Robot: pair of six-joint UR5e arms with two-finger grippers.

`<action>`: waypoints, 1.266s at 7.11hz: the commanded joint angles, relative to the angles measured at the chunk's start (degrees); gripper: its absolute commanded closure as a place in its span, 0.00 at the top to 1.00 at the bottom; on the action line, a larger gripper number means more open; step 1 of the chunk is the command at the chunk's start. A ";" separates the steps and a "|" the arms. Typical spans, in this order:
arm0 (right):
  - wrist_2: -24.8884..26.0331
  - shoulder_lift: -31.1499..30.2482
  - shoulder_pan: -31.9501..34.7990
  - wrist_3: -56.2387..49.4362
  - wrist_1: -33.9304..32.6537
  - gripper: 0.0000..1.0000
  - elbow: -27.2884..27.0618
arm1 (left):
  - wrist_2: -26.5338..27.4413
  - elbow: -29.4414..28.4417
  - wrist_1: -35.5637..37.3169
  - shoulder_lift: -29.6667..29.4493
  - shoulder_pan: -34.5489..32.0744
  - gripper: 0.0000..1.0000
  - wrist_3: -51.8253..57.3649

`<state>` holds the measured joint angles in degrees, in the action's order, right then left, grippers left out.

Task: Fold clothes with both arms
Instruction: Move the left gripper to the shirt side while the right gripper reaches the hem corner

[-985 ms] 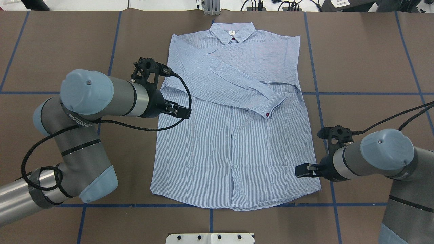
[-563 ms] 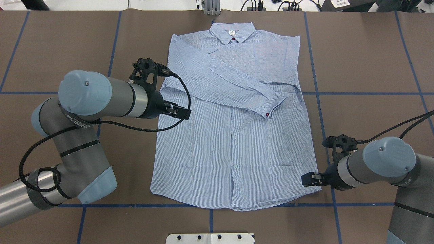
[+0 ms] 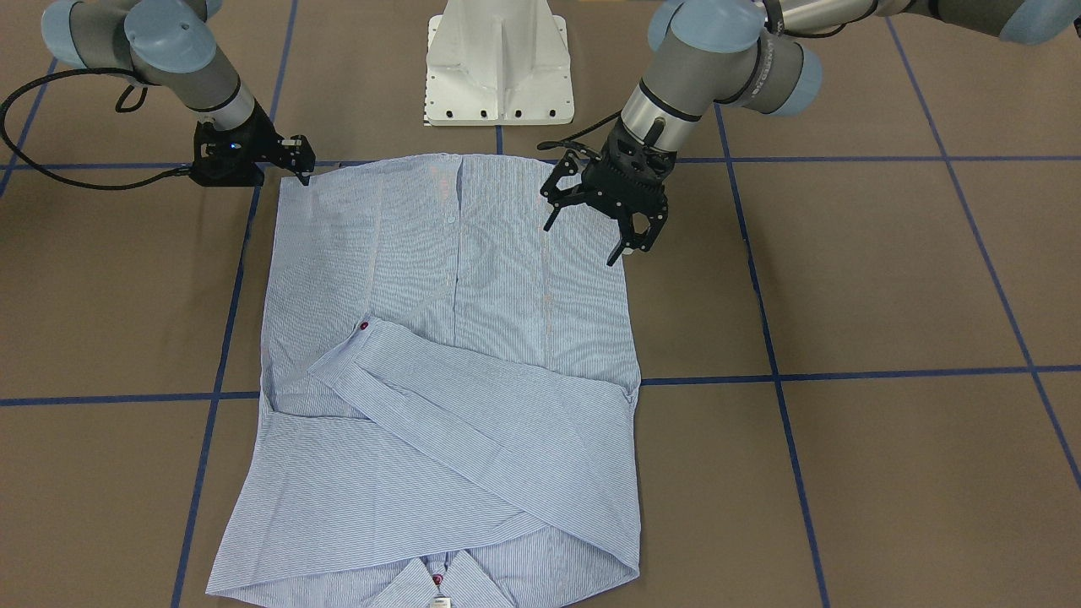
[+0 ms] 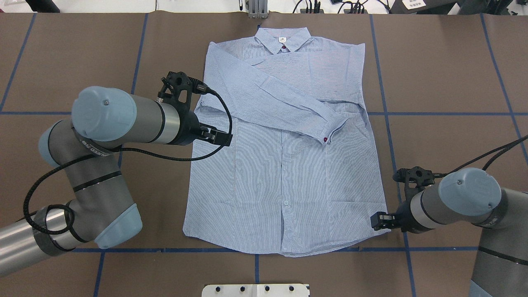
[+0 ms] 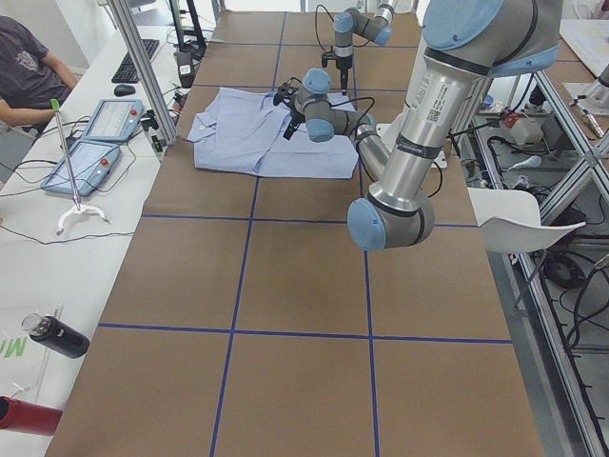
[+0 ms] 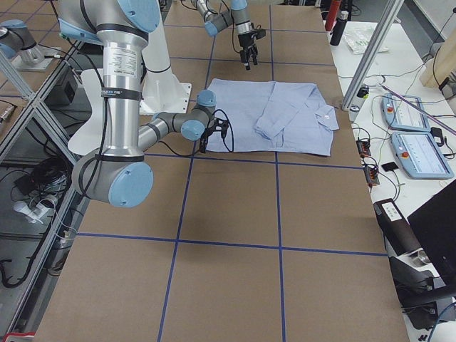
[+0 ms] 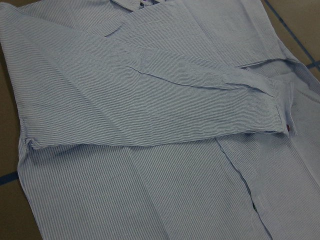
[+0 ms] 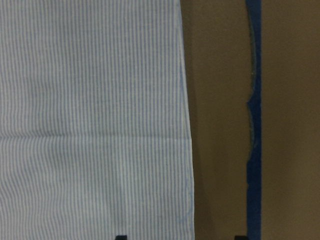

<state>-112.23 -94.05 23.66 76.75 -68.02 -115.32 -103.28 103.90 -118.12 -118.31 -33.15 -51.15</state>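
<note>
one light blue striped button-up shirt (image 4: pixel 284 185) lies flat. two black metal claws, both empty: left claw (image 3: pixel 581 241) gapes wide above it; right claw (image 4: pixel 374 220), parted, straddles its edge.

Bare brown table (image 4: pixel 445 74) stretches wide on either side of the shirt (image 4: pixel 284 173); on the robot's left the left arm (image 4: pixel 123 119) hangs over that strip and its black cable (image 4: pixel 185 158) loops across the shirt's edge; the left gripper (image 3: pixel 579 243), fingers spread, hovers above the cloth; the right gripper (image 4: pixel 374 221), jaws apart, sits low at the hem corner; the white pedestal base (image 3: pixel 498 67) stands near the hem; the folded sleeve (image 4: pixel 280 103) lies raised across the chest.
</note>
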 commanded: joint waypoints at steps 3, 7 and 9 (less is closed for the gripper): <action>-1.33 0.01 -0.37 0.07 0.00 0.63 0.88 | 0.01 0.08 0.00 0.01 -0.07 0.99 0.09; -1.68 0.45 -0.46 0.07 0.08 0.27 0.80 | 0.01 0.08 0.00 0.36 -0.07 0.99 0.09; -1.59 0.62 -0.46 0.07 0.08 0.00 0.79 | 0.01 0.08 0.00 0.54 -0.07 0.99 0.09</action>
<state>-113.88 -93.54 23.21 76.82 -67.95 -114.51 -103.27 103.95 -118.12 -117.92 -33.23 -51.07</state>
